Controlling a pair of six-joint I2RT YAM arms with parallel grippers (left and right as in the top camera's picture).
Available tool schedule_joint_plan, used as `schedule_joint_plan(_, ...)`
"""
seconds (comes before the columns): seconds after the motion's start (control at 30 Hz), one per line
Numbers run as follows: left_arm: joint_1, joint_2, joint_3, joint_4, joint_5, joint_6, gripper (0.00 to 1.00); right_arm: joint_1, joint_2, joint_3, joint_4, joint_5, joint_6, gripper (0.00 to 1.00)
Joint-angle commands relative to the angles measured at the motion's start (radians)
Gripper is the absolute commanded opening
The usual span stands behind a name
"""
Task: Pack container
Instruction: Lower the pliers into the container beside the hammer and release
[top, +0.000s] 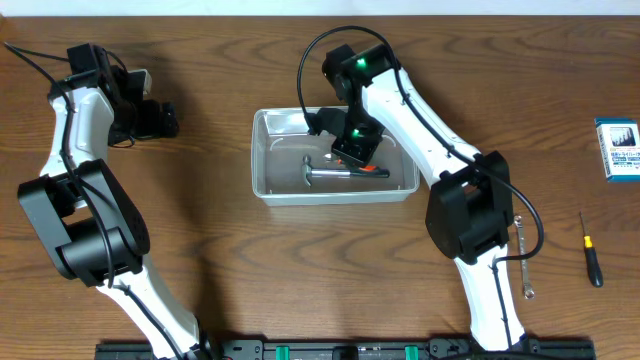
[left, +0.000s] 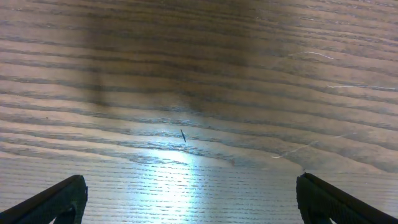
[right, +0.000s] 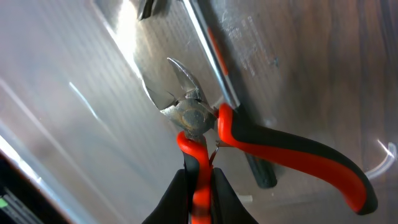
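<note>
- Down at the right gripper (right: 199, 190): pinched hard on one red handle of the side cutters (right: 194, 116), with the other handle swinging free to the right.
- Just under that: hanging nose-down inside the container (right: 74, 93), close over a metal-shafted tool (right: 211, 56), probably a small hammer; touching it or not, cannot tell.
- Out on the overhead view: sitting mid-table, clear tub with a rim and rounded corners.
- Judged by looks: light, thin-walled, slick plastic, likely to flex and skid if nudged; best gripped on the rim along a long side.
- Over at the left gripper (left: 189, 199): spread wide above bare wood, well apart from the tub.
- Farther right: wrench (top: 522, 255) just beside the right arm, screwdriver (top: 591, 250) beyond it, blue-and-white box (top: 617, 148) near the edge.
- In the way: only the hammer lying across the tub floor.
</note>
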Motion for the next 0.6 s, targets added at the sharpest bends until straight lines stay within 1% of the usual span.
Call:
schedule_joint_plan(0.0,0.000,0.005,-0.004,0.000,-0.009,0.006,0.98,0.005,-0.003,-0.038,0.029,-0.019,-0.011,0.05)
schedule_joint_plan(0.07,0.000,0.005,-0.004,0.000,-0.009,0.006,0.98,0.005,-0.003,-0.064,0.056,-0.019,-0.009,0.09)
schedule_joint_plan(0.3,0.000,0.005,-0.004,0.000,-0.009,0.006,0.98,0.004,-0.003,-0.121,0.100,-0.019,-0.003,0.09)
schedule_joint_plan(0.37,0.000,0.005,-0.004,0.000,-0.009,0.006,0.98,0.003,-0.003,-0.122,0.103,-0.019,-0.003,0.11)
schedule_joint_plan(0.43,0.000,0.005,-0.004,0.000,-0.009,0.006,0.98,0.004,-0.003,-0.122,0.103,-0.019,-0.004,0.21)
schedule_joint_plan(0.47,0.000,0.005,-0.004,0.000,-0.009,0.006,0.98,0.004,-0.003,-0.122,0.103,-0.019,-0.004,0.29)
schedule_joint_plan(0.57,0.000,0.005,-0.004,0.000,-0.009,0.006,0.98,0.004,-0.003,-0.121,0.106,-0.019,-0.003,0.56)
